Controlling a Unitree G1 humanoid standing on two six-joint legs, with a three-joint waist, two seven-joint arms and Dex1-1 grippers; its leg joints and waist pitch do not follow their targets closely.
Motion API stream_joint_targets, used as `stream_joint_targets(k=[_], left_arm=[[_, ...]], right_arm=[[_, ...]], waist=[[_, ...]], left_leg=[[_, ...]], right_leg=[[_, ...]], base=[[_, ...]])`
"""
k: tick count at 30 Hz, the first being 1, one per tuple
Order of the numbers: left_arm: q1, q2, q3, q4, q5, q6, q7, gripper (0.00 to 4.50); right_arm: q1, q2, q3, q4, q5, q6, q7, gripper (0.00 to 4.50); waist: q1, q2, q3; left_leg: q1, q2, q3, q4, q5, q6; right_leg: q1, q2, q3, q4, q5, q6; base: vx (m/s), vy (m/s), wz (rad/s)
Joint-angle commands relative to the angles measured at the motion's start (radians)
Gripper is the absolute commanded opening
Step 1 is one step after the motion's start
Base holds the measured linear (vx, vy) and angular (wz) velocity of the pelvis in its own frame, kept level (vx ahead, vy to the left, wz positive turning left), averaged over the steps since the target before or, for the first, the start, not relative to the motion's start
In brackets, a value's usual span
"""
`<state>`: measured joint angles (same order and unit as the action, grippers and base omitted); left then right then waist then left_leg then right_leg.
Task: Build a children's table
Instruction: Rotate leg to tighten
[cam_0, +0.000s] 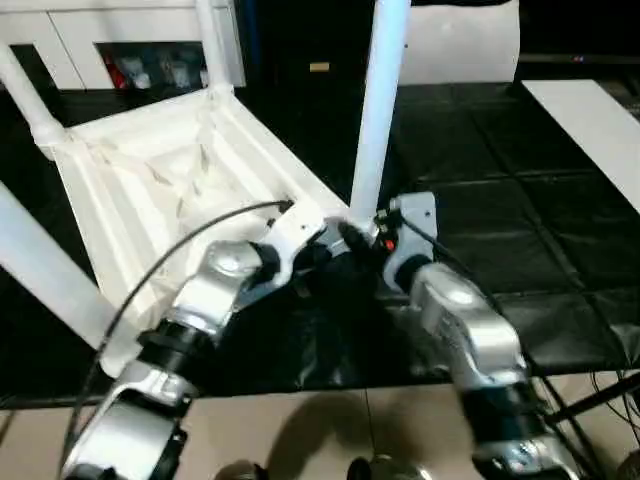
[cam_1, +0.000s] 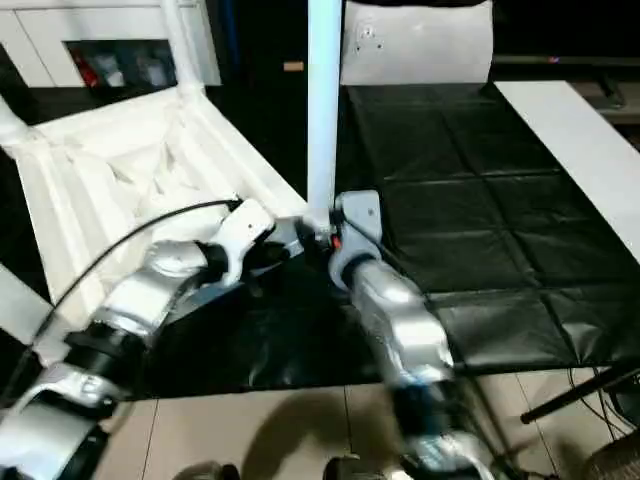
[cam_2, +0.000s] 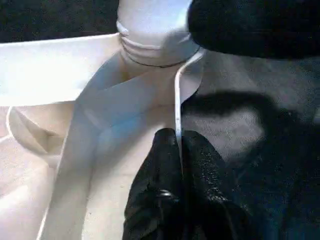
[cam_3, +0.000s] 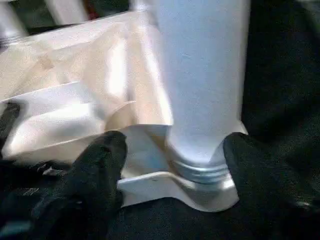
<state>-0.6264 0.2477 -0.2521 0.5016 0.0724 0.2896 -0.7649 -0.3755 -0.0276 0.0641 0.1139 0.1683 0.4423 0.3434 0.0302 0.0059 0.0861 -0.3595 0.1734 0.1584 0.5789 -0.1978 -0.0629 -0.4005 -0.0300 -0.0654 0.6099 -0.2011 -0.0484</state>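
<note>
The children's table lies upside down on a black mat, its white tabletop (cam_0: 150, 190) showing the ribbed underside. An upright white leg (cam_0: 378, 110) stands in the near-right corner socket (cam_3: 200, 172). Three more legs rise at the far-left corner (cam_0: 25, 100), the far corner (cam_0: 215, 45) and the near-left (cam_0: 45, 265). My left gripper (cam_2: 177, 165) is shut on the tabletop's thin rim just beside that socket. My right gripper (cam_3: 175, 155) is open, one black finger (cam_3: 102, 165) on each side of the leg's base.
A white cabinet with glass doors (cam_0: 90, 40) stands behind the tabletop. A flat white board (cam_0: 595, 125) lies on the mat (cam_0: 500, 200) at the right. Tiled floor (cam_0: 330, 430) begins at the mat's near edge, with a black stand leg (cam_0: 590, 400) at the lower right.
</note>
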Motion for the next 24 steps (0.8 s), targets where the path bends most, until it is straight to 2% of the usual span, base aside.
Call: stream_joint_targets(k=[1, 4, 6, 7, 8, 10, 13, 15, 16, 18, 19, 20, 22, 23, 24], left_arm=[[0.031, 0.038, -0.027, -0.010, -0.012, -0.069, -0.094, 0.00], [0.038, 0.055, -0.033, -0.011, -0.013, -0.084, -0.127, 0.00], [0.044, 0.091, -0.051, 0.004, -0.016, -0.155, -0.207, 0.00], [0.044, 0.118, -0.065, 0.015, -0.008, -0.194, -0.248, 0.00], [0.042, 0.137, -0.076, 0.023, -0.003, -0.221, -0.274, 0.00], [0.041, 0.155, -0.082, 0.031, -0.009, -0.248, -0.316, 0.00], [0.045, 0.197, -0.082, 0.023, -0.072, -0.314, -0.486, 0.00], [0.045, 0.197, -0.082, 0.023, -0.072, -0.314, -0.486, 0.00], [0.049, 0.216, -0.094, 0.007, -0.091, -0.328, -0.566, 0.00], [0.049, 0.226, -0.104, 0.007, -0.098, -0.346, -0.604, 0.00], [0.048, 0.240, -0.122, -0.004, -0.110, -0.353, -0.662, 0.00], [0.048, 0.246, -0.131, -0.008, -0.113, -0.364, -0.685, 0.00], [0.049, 0.251, -0.139, -0.013, -0.116, -0.369, -0.703, 0.00], [0.050, 0.258, -0.150, -0.023, -0.121, -0.383, -0.745, 0.00], [0.051, 0.261, -0.154, -0.032, -0.124, -0.381, -0.762, 0.00]], right_arm=[[0.013, -0.066, 0.003, -0.069, 0.036, -0.025, 0.113, 3.85], [0.020, -0.097, 0.002, -0.082, 0.042, -0.031, 0.153, 4.07], [0.033, -0.174, 0.009, -0.101, 0.053, -0.046, 0.254, 4.27], [0.043, -0.225, 0.021, -0.119, 0.063, -0.044, 0.323, 4.27], [0.051, -0.260, 0.030, -0.134, 0.073, -0.042, 0.369, 4.45], [0.061, -0.304, 0.039, -0.154, 0.092, -0.032, 0.433, 4.49], [0.082, -0.421, 0.072, -0.198, 0.156, 0.006, 0.631, 4.49], [0.082, -0.421, 0.072, -0.198, 0.156, 0.006, 0.631, 4.49], [0.082, -0.455, 0.092, -0.199, 0.176, 0.005, 0.710, 4.49], [0.077, -0.470, 0.103, -0.194, 0.189, 0.006, 0.748, 4.32], [0.064, -0.488, 0.126, -0.178, 0.199, 0.006, 0.801, 4.32], [0.057, -0.491, 0.135, -0.166, 0.200, 0.005, 0.823, 4.32], [0.050, -0.492, 0.144, -0.155, 0.197, 0.001, 0.839, 4.05], [0.036, -0.498, 0.165, -0.133, 0.195, -0.006, 0.872, 3.97], [0.029, -0.499, 0.175, -0.122, 0.190, -0.012, 0.885, 3.92]], waist=[[0.007, -0.004, -0.062], [0.009, -0.003, -0.062], [0.011, -0.009, -0.065], [0.015, -0.007, -0.066], [0.016, -0.006, -0.066], [0.022, -0.011, -0.070], [0.033, -0.012, -0.069], [0.035, -0.010, -0.070], [0.037, -0.009, -0.070], [0.044, -0.009, -0.070], [0.049, -0.015, -0.071], [0.053, -0.013, -0.071], [0.060, -0.012, -0.073], [0.062, -0.020, -0.071], [0.065, -0.017, -0.071]], left_leg=[[-0.003, 0.051, -0.014, -0.053, -0.038, 0.092], [-0.001, 0.055, -0.015, -0.054, -0.049, 0.087], [0.000, 0.053, -0.013, -0.053, -0.054, 0.088], [-0.001, 0.053, -0.014, -0.052, -0.048, 0.093], [0.000, 0.055, -0.012, -0.051, -0.042, 0.098], [0.000, 0.054, -0.012, -0.049, -0.037, 0.106], [0.000, 0.056, -0.013, -0.049, -0.043, 0.117], [0.002, 0.061, -0.013, -0.049, -0.040, 0.117], [0.004, 0.061, -0.012, -0.048, -0.051, 0.113], [0.005, 0.063, -0.012, -0.048, -0.050, 0.112], [0.005, 0.065, -0.011, -0.049, -0.050, 0.110], [0.004, 0.064, -0.011, -0.048, -0.050, 0.108], [0.006, 0.066, -0.010, -0.047, -0.048, 0.103], [0.006, 0.065, -0.008, -0.048, -0.044, 0.103], [0.006, 0.065, -0.010, -0.048, -0.041, 0.102]], right_leg=[[0.073, -0.114, 0.066, -0.073, -0.049, -0.181], [0.070, -0.113, 0.067, -0.074, -0.080, -0.174], [0.072, -0.113, 0.067, -0.074, -0.088, -0.174], [0.073, -0.114, 0.069, -0.072, -0.077, -0.171], [0.070, -0.113, 0.070, -0.071, -0.060, -0.172], [0.073, -0.113, 0.068, -0.067, -0.046, -0.177], [0.074, -0.115, 0.067, -0.069, -0.065, -0.171], [0.070, -0.116, 0.067, -0.065, -0.056, -0.177], [0.066, -0.116, 0.065, -0.067, -0.064, -0.192], [0.066, -0.117, 0.065, -0.067, -0.073, -0.196], [0.067, -0.117, 0.065, -0.065, -0.077, -0.195], [0.068, -0.117, 0.064, -0.063, -0.079, -0.196], [0.063, -0.119, 0.064, -0.062, -0.079, -0.197], [0.062, -0.117, 0.064, -0.062, -0.075, -0.198], [0.063, -0.119, 0.064, -0.060, -0.077, -0.199]], base=[[0.000, 0.000, 0.00], [0.000, 0.000, 0.00], [0.000, 0.000, 0.00], [0.000, 0.000, 0.00], [0.000, 0.000, 0.00], [0.000, 0.000, 0.00], [0.000, 0.000, 0.00], [0.000, 0.000, 0.00], [0.000, 0.000, 0.00], [0.000, 0.000, 0.00], [0.000, 0.000, 0.00], [0.000, 0.000, 0.00], [0.000, 0.000, 0.00], [0.000, 0.000, 0.00], [0.000, 0.000, 0.00]])
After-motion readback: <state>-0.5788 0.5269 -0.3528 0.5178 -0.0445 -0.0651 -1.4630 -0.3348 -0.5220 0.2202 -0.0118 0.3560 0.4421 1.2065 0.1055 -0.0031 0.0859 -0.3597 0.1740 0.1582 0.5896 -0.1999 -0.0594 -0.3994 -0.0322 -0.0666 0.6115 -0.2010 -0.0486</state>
